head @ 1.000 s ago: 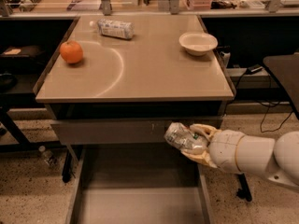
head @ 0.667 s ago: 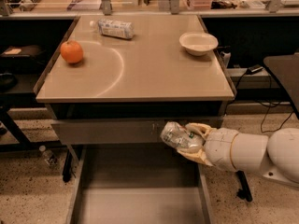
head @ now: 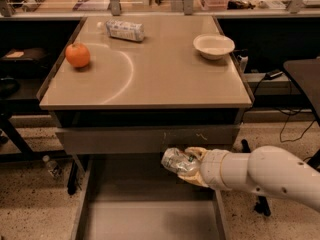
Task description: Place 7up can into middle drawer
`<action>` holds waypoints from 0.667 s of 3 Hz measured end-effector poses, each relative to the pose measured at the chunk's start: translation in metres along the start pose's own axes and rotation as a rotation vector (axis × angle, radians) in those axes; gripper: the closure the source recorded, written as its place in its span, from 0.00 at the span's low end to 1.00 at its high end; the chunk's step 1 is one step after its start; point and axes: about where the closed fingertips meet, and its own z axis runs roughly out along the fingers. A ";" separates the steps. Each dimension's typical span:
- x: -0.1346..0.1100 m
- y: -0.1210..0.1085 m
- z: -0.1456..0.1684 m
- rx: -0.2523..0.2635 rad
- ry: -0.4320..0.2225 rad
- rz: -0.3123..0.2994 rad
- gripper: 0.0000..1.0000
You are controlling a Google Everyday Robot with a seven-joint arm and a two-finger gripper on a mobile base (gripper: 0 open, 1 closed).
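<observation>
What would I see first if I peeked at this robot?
The big white arm reaching in from the right grabs the eye. Its gripper is shut on the 7up can, holding it over the open middle drawer. Next comes the bright orange on the left of the table, with a white bowl at the far right.

beige table [head: 165,79], flat top. orange [head: 77,55] near left edge. clear plastic bottle [head: 125,30] on its side at the back. white bowl [head: 213,46] upright, back right. gripper [head: 190,165] below front edge, clamped round 7up can [head: 176,160], over the open middle drawer [head: 150,214].
</observation>
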 end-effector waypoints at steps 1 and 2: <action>0.048 0.026 0.059 -0.029 0.062 0.027 1.00; 0.082 0.034 0.104 -0.040 0.092 0.019 1.00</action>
